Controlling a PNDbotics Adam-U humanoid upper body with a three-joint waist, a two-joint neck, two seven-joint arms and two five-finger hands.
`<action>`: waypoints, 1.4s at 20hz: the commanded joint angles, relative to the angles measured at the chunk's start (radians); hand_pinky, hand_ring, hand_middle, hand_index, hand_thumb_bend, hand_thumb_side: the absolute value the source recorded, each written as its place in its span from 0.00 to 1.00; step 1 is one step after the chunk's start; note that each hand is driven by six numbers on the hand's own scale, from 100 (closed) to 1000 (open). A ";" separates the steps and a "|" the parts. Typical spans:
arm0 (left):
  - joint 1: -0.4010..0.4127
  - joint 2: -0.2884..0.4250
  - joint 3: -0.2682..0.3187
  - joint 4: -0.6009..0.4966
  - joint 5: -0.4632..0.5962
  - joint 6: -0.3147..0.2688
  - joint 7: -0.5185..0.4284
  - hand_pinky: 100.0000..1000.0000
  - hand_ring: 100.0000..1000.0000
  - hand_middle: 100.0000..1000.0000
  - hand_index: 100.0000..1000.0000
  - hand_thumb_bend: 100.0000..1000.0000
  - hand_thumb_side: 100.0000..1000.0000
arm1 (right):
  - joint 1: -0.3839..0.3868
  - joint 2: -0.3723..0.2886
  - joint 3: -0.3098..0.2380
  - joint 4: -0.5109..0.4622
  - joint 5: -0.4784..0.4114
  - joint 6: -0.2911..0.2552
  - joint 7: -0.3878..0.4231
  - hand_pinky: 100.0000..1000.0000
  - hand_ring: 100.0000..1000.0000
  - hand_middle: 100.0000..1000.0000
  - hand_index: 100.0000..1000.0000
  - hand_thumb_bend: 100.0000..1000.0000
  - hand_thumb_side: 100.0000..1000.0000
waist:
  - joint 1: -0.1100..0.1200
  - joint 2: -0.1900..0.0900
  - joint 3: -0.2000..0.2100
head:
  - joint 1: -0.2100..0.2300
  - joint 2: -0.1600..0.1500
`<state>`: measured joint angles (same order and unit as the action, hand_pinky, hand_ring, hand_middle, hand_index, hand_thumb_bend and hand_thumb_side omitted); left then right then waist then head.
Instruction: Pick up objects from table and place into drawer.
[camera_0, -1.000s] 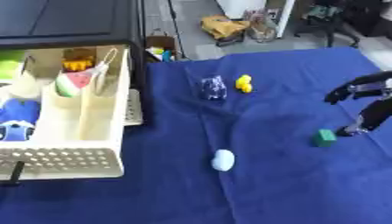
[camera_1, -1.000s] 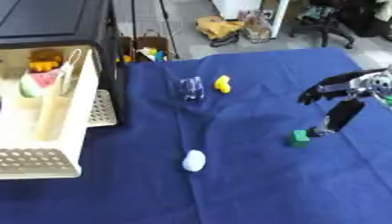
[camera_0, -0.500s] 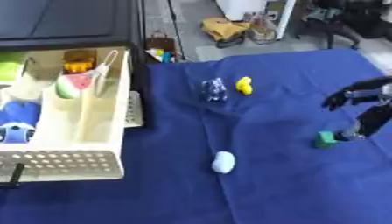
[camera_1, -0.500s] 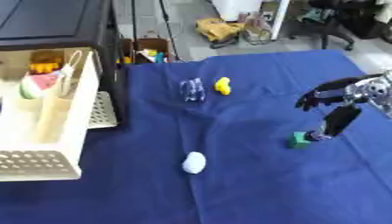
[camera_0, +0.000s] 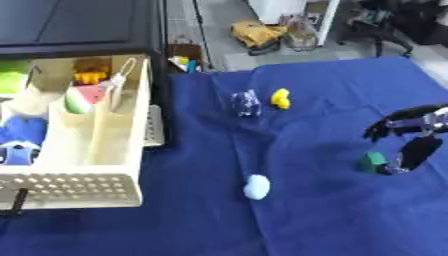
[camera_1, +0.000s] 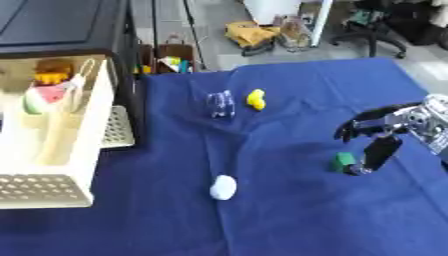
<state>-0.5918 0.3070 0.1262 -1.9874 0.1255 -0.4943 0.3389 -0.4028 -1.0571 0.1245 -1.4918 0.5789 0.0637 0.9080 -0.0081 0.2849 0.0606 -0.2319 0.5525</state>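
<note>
1. Right hand hovers over the blue-clothed tabletop, fingers spread, gripping nothing.
2. Small green block lies on the cloth, just beside the thumb.
3. White plastic drawer stands open, well left.

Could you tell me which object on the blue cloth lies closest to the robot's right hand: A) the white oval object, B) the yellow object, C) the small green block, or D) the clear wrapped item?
C: the small green block sits right beside the right hand, whose thumb reaches down next to it, while the other three things lie much farther to the left.
</note>
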 joint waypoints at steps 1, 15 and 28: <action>-0.018 0.009 0.003 -0.013 -0.003 0.003 0.000 0.43 0.51 0.56 0.73 0.24 1.00 | -0.012 -0.025 -0.007 0.005 0.008 -0.003 -0.001 0.89 0.94 0.84 1.00 0.33 0.29 | -0.001 -0.014 -0.002 | -0.001 -0.010; -0.017 0.005 0.002 -0.013 -0.003 0.003 -0.002 0.43 0.51 0.57 0.73 0.24 1.00 | -0.019 -0.014 -0.002 0.031 0.077 -0.010 -0.001 0.87 0.93 0.81 0.95 0.29 0.32 | 0.003 -0.010 0.007 | -0.009 -0.012; -0.019 0.004 0.001 -0.013 -0.002 0.002 -0.007 0.43 0.52 0.57 0.73 0.24 1.00 | -0.015 -0.004 0.016 0.064 0.074 0.016 -0.001 0.87 0.93 0.78 0.87 0.28 0.28 | 0.006 -0.009 0.014 | -0.012 -0.013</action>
<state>-0.5918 0.2985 0.1260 -1.9874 0.1254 -0.4921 0.3358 -0.4101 -1.0351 0.1453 -1.4306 0.6494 0.0747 0.9077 -0.0016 0.2925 0.0744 -0.2415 0.5516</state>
